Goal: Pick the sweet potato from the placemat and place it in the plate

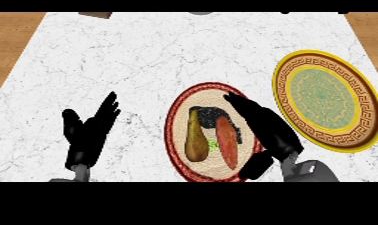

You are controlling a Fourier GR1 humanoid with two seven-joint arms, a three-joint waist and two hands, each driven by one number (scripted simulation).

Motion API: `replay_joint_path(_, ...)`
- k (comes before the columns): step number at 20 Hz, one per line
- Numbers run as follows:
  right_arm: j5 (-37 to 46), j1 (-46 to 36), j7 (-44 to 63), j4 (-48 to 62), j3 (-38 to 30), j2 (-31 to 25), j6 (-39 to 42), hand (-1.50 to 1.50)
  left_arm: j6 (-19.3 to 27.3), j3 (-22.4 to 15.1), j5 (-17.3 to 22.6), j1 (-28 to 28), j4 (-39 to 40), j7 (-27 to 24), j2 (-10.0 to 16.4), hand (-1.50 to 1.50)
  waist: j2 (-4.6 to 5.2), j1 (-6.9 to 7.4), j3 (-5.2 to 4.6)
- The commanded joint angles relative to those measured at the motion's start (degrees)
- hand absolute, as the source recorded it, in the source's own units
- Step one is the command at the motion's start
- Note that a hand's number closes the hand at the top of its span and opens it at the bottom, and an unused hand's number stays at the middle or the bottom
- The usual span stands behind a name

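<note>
You've got the orange-red sweet potato [227, 141] lying lengthwise on the round red-rimmed placemat [179, 119]; the yellow-rimmed green plate [322, 94] sits just right.

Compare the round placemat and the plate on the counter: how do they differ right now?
The placemat has a red rim and cream middle; the plate has a yellow rim and green patterned middle. The placemat bears the sweet potato and a green-brown pear; the plate bears no food. Both are round and lie flat on the counter.
</note>
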Motion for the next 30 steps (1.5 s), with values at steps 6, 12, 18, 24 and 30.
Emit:
replay_joint_path(6,10.21,-0.35,6.69,0.29,3.01,5.49,0.06,-1.50,-1.42,2.43,-0.87,0.03,-0.33,1.63,-0.20,0.00,-0.01,-0.03,-0.01)
replay_joint_path(12,13.20,0.18,-0.56,9.46,2.62,8.19,-3.14,-1.50,-3.14,4.26,-2.25,-2.56,7.43,-4.20,-2.08,0.00,0.04,-0.10,-0.01)
replay_joint_path(18,15.26,-3.14,-3.33,18.05,0.55,10.02,-1.93,-1.50,-4.13,3.44,-2.47,1.00,0.15,0.25,-1.99,0.00,0.03,0.08,0.00)
replay_joint_path(24,20.64,-6.22,-7.71,21.04,2.11,9.22,-3.15,1.50,-3.49,4.66,-2.97,-2.49,1.27,1.41,-2.59,0.00,0.03,0.09,0.00)
replay_joint_path(30,24.58,-1.59,-11.48,18.91,2.69,9.15,-7.41,1.50,-1.30,3.18,-5.59,-0.66,0.67,0.43,-5.63,0.00,0.01,0.01,0.00)
